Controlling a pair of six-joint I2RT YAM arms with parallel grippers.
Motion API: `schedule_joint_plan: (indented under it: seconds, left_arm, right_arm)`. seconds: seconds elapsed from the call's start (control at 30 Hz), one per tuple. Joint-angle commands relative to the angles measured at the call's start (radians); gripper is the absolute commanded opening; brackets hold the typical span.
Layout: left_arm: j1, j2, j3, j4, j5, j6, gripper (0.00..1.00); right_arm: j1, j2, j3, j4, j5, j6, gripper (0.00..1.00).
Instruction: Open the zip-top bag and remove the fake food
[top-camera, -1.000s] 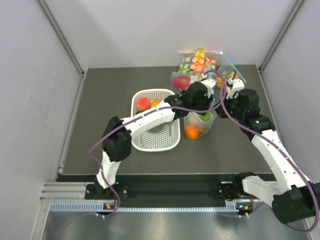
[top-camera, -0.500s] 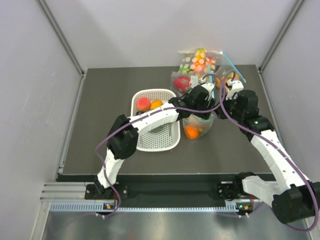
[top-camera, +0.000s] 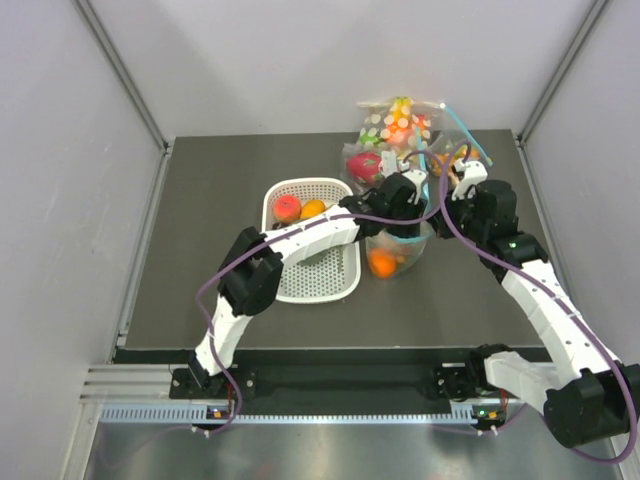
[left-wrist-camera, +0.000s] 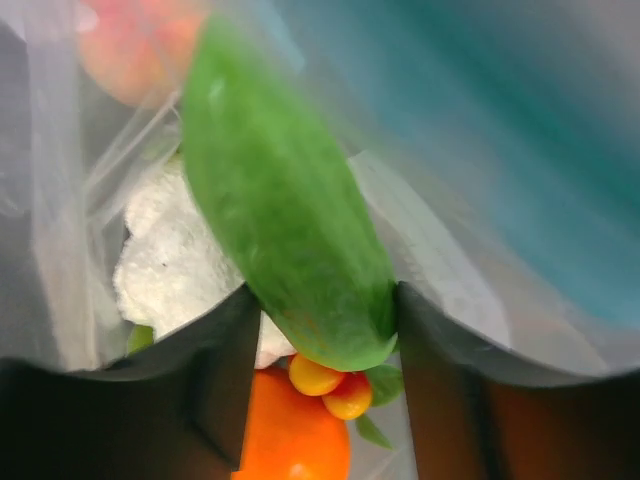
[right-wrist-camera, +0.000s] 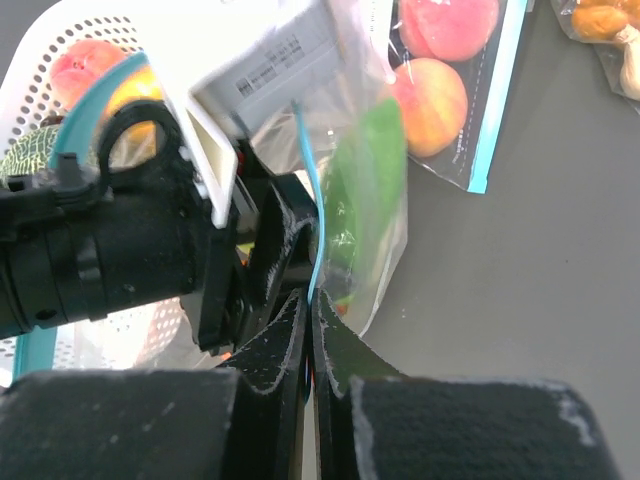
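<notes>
Top view, centre-right: zip-top bag (top-camera: 400, 255) is sitting just right of the white basket (top-camera: 310, 296). Right wrist view, lower centre: right gripper (right-wrist-camera: 310, 300) is pinching the bag's blue-striped rim, its fingers pressed together. Left wrist view: left gripper (left-wrist-camera: 325, 295) is reaching inside the bag, fingers spread either side of the green vegetable (left-wrist-camera: 285, 230); can't tell whether they are gripping it. The orange fruit (left-wrist-camera: 295, 440) and white lumpy piece (left-wrist-camera: 175, 260) are lying beneath.
</notes>
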Motion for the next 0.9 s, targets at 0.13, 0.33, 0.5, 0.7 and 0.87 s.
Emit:
schedule_joint_plan:
  seconds: [0.13, 0.33, 0.5, 0.7, 0.87]
  left_arm:
    - [0.023, -0.028, -0.025, 0.028, 0.036, 0.003, 0.3]
    - [0.043, -0.166, -0.087, 0.038, 0.131, 0.018, 0.27]
    - [0.046, -0.246, -0.132, 0.001, 0.188, 0.04, 0.27]
    - [0.046, -0.336, -0.22, 0.002, 0.271, 0.054, 0.26]
    - [0.046, -0.402, -0.251, -0.016, 0.279, 0.06, 0.26]
  right_arm:
    - [0.007, -0.017, 0.006, 0.033, -0.017, -0.003, 0.0]
    - [0.007, -0.007, 0.013, 0.033, 0.005, -0.008, 0.0]
    - [0.007, 0.003, 0.017, 0.03, 0.023, -0.012, 0.0]
    - [0.005, 0.019, 0.04, 0.025, 0.042, -0.022, 0.0]
    - [0.005, 0.043, 0.062, 0.025, 0.052, -0.025, 0.0]
